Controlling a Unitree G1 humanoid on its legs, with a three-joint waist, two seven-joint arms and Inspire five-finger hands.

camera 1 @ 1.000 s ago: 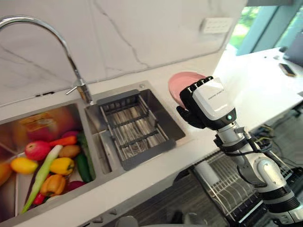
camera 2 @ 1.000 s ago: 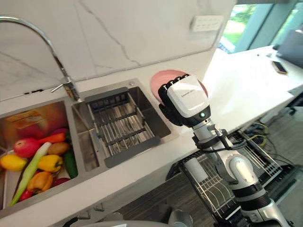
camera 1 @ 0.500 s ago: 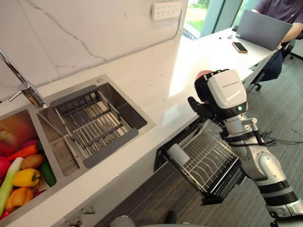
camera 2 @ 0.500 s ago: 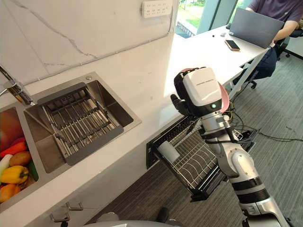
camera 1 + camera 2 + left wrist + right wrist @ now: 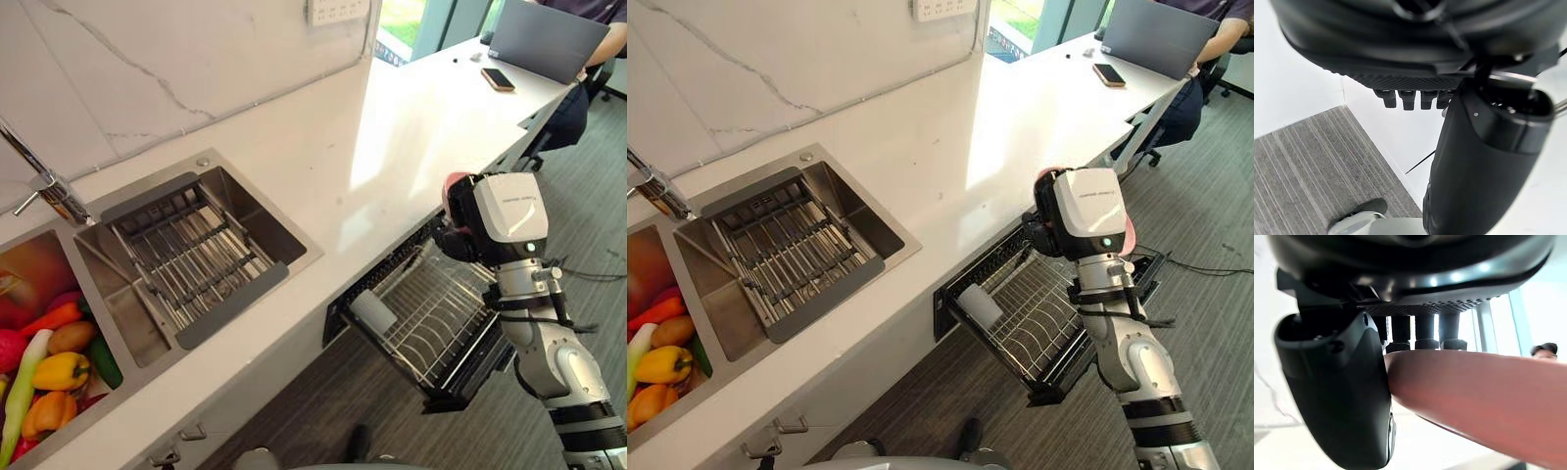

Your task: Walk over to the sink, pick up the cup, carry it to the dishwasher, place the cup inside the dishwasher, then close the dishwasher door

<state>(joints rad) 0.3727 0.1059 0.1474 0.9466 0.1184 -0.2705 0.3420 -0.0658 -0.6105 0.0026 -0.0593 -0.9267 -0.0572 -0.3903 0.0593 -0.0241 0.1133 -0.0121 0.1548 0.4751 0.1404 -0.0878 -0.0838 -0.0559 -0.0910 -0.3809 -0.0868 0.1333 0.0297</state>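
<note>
Right wrist view: robot hand pinches pink dish.

No legible text; tiny unreadable print on white casing of right hand

I saw daylight pouring in from the tall window far beyond the dark right hand. It laid a bright glare patch on the white stone countertop beside that hand. The wire dishwasher rack below the hand sat in shadow. Past its fingers the background was washed out white, and the smooth pink dish looked dusky.
</note>
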